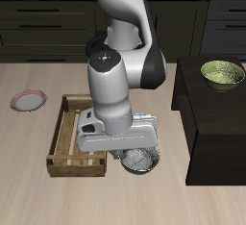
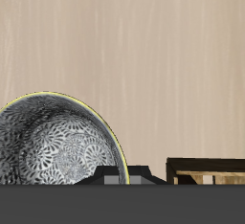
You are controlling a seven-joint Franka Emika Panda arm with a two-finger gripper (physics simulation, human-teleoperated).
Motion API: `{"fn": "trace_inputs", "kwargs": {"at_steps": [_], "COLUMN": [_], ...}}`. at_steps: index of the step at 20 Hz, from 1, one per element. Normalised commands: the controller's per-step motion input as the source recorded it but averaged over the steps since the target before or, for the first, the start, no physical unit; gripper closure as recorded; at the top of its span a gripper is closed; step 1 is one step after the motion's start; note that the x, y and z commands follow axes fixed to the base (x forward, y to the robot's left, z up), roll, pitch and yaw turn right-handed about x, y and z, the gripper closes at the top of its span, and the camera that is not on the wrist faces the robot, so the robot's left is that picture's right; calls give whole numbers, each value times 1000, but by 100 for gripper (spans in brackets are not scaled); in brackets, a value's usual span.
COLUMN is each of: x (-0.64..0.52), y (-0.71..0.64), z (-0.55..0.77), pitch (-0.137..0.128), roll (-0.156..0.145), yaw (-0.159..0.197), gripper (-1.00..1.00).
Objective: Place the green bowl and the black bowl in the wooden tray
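The black bowl (image 1: 140, 160), dark outside with a grey-white speckled inside, sits just under my gripper (image 1: 130, 152), close beside the wooden tray (image 1: 67, 137) near the table's front edge. In the wrist view the black bowl (image 2: 53, 146) fills the lower left of the frame close up, and my gripper (image 2: 124, 173) has its dark fingers together at the bowl's rim. A corner of the wooden tray (image 2: 206, 168) shows beside them. Whether the bowl rests on the table I cannot tell. The green bowl (image 1: 223, 73) stands on a dark cabinet, far from the gripper.
The dark cabinet (image 1: 207, 123) rises as a tall block next to the black bowl. A flat pink-rimmed plate (image 1: 29, 100) lies on the table beyond the tray's far side. My arm hides much of the tray's inside.
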Motion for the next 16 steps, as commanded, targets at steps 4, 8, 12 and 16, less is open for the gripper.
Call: {"fn": "trace_inputs", "kwargs": {"at_steps": [4,8,12,16], "x": [-302,-279,-309,-322], "y": [-204,-292,-405,-465], "z": [399,324,427,426], "pitch": [-51,-52,-52,-57], "roll": [0,-9,-23,-44], "yaw": [-14,-32,-41,-6], "gripper": [100,100,100,100]}}
